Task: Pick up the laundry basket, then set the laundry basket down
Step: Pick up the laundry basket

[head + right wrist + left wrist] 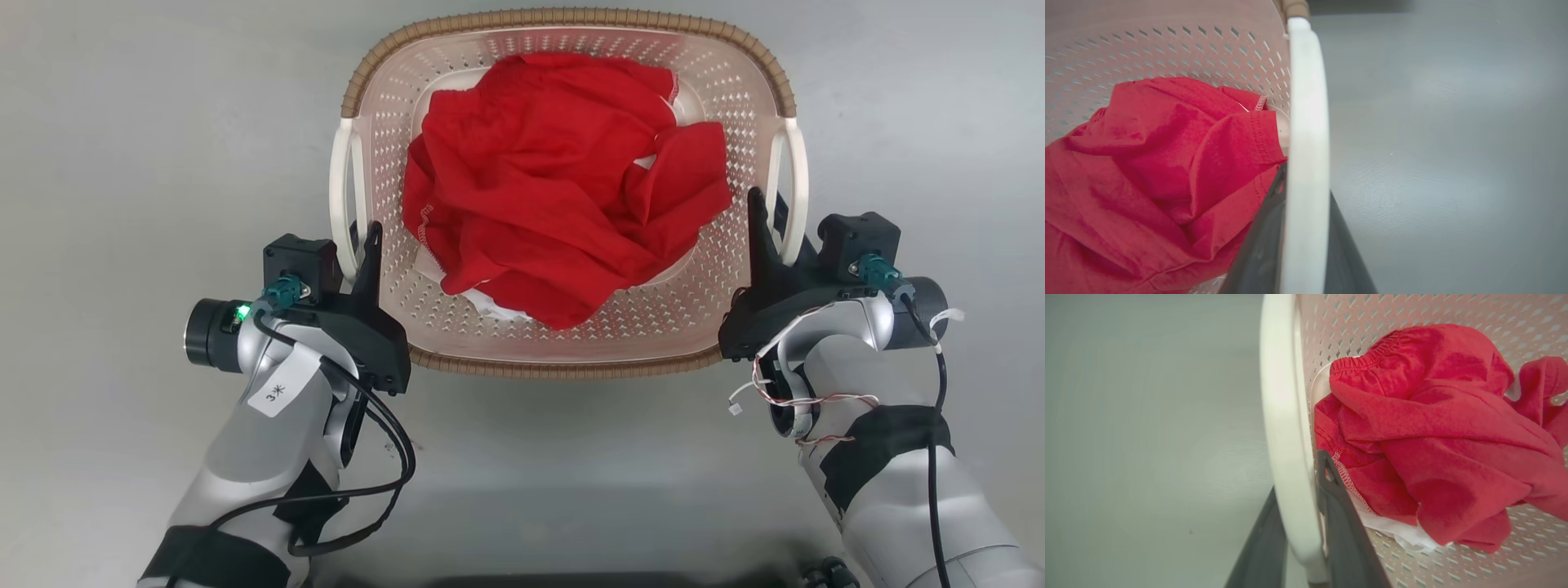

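Two claws gripped the laundry basket [571,16] by its white handles [337,192] — left claw [365,238] at nine o'clock, right claw [769,214] at three; a level, matched lift would suit.

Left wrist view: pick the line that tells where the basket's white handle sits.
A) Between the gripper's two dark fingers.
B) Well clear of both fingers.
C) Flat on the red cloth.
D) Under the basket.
A: the white handle of the laundry basket runs down between the two fingers of the left gripper, one at each side of it.
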You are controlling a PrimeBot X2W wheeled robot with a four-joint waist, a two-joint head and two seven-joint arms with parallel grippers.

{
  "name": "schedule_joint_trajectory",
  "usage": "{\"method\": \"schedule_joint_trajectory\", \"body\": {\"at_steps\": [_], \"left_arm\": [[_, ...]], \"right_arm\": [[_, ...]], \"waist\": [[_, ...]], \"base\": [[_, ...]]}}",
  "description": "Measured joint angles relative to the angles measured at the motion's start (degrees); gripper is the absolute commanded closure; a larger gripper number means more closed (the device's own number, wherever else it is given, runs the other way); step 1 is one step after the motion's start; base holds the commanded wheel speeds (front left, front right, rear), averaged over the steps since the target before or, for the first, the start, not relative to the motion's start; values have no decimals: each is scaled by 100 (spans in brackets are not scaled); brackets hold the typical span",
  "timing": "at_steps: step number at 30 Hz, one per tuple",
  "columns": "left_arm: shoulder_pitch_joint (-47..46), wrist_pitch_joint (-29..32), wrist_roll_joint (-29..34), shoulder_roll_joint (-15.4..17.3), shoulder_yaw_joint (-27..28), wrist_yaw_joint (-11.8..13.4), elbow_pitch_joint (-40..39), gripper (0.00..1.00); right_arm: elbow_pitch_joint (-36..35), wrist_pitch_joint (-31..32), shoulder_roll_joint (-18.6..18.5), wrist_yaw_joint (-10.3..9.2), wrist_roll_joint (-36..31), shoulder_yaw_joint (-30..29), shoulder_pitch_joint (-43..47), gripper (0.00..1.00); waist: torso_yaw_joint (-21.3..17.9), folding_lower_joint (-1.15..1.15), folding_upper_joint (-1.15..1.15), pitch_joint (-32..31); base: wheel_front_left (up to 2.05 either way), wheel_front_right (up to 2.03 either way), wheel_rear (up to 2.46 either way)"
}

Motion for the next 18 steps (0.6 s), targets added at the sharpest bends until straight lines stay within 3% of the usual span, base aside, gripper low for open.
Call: {"method": "schedule_joint_trajectory", "body": {"at_steps": [18], "left_arm": [[335,-1,-402,-42,-225,54,532,100]], "right_arm": [[485,0,21,-9,845,748,241,100]], "waist": [[27,0,0,-1176]], "base": [[0,0,0]]}}
